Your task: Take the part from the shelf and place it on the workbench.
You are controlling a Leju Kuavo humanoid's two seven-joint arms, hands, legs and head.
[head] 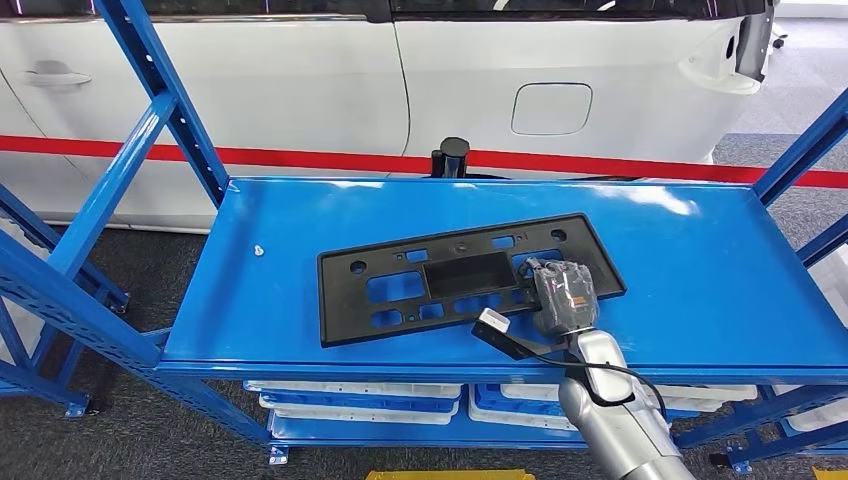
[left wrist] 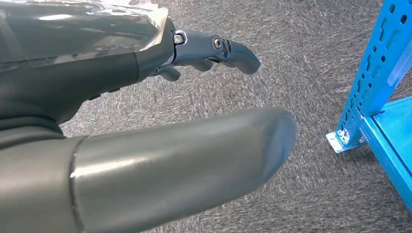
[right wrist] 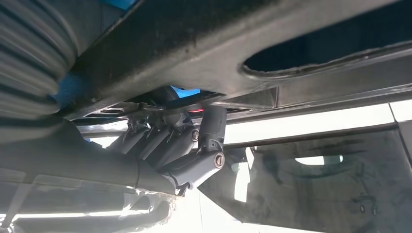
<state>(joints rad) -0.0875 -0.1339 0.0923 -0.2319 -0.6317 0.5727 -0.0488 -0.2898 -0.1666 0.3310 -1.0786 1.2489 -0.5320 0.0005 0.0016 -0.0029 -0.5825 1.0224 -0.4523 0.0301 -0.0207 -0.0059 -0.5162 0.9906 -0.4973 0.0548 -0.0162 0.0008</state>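
A flat black plastic part [head: 470, 272] with several cut-outs lies at a slant on the blue shelf top [head: 700, 270]. My right hand [head: 562, 293] sits on the part's right end at its near edge. Seen from the right wrist, my right hand [right wrist: 180, 145] has its dark fingers [right wrist: 214, 126] curled with the tips pressed against the part [right wrist: 194, 43], gripping it; the thumb is hidden. My left hand [left wrist: 97, 82] hangs over grey carpet beside the shelf, fingers apart and holding nothing.
A white car [head: 300, 80] behind a red tape stands close behind the shelf. Blue slanted shelf posts [head: 160, 110] rise at both ends, one near my left hand [left wrist: 379, 68]. White bins [head: 350, 400] sit on the lower level. A small white bit [head: 258, 250] lies on the shelf top.
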